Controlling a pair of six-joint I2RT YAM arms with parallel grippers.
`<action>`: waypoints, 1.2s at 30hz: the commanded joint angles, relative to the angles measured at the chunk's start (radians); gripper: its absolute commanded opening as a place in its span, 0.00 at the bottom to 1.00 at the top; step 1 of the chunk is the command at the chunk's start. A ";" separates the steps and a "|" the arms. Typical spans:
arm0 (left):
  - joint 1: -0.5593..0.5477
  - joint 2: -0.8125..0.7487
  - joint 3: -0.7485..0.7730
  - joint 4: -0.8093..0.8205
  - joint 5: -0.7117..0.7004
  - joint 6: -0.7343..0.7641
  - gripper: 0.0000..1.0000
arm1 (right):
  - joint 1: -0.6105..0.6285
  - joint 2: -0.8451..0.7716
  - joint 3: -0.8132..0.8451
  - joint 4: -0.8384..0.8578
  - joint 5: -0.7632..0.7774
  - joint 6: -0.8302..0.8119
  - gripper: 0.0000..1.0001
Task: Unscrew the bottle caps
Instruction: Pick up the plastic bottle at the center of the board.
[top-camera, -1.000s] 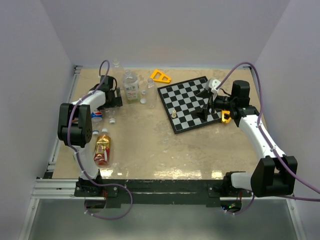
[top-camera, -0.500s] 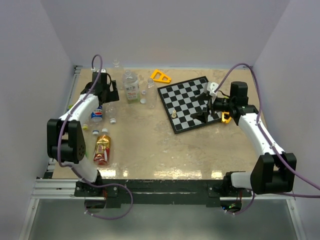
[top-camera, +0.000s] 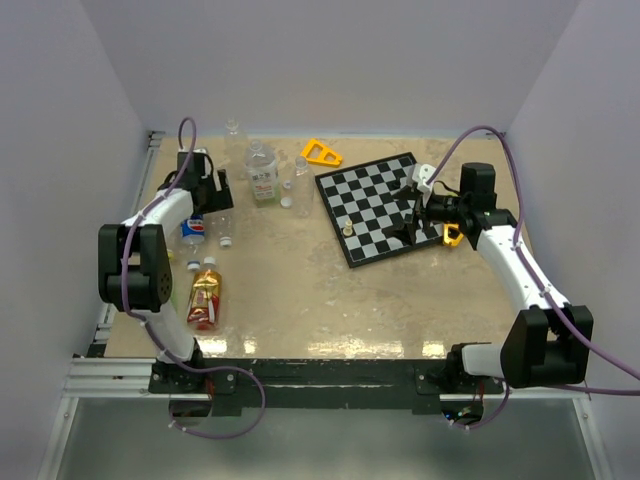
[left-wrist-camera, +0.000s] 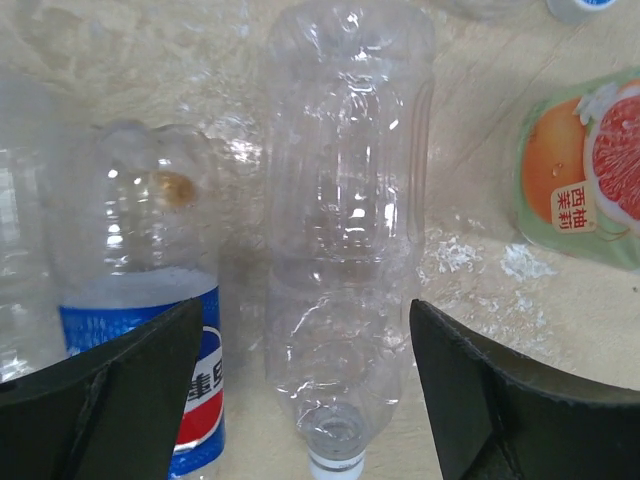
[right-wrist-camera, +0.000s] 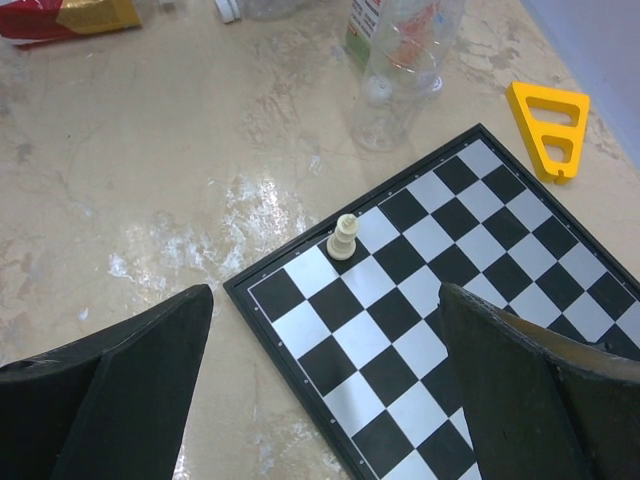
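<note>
Our left gripper stands spread wide and grasps nothing. Its two dark fingers straddle a clear bottle that lies lengthwise on the table. The left finger is apart from the bottle. The right fingertip comes just beside its wall, and we cannot tell whether the two touch.

The bottle is unlabelled, see-through plastic, ribbed and a little crumpled. A white cap sits on its neck at the end nearest the wrist. Just left of it, lying parallel and partly behind the left finger, is a cola bottle with a blue label. Its cap end is out of our sight. Well off to the right we see a grapefruit-label bottle, whose label is green and orange.

Our right gripper is likewise released, with its jaws at full spread and nothing between them. It hangs above a corner of the chessboard. Just ahead of the fingertips a pale chess piece stands upright on a dark square near the board's edge. Beyond the board a small clear bottle stands upright. Farther ahead and to the left lie a white-capped clear bottle and one end of a red-and-yellow bottle. Ahead and to the right, a yellow triangular frame lies flat beside the board.
</note>
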 joint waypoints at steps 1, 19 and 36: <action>-0.001 0.032 0.049 0.024 0.083 -0.012 0.88 | -0.004 -0.022 0.027 0.006 0.000 -0.013 0.98; -0.007 0.126 0.058 -0.005 0.099 0.000 0.59 | -0.005 -0.038 0.042 -0.086 -0.049 -0.114 0.98; -0.008 -0.398 -0.126 -0.036 0.033 -0.010 0.13 | -0.010 -0.070 0.059 -0.143 -0.076 -0.163 0.98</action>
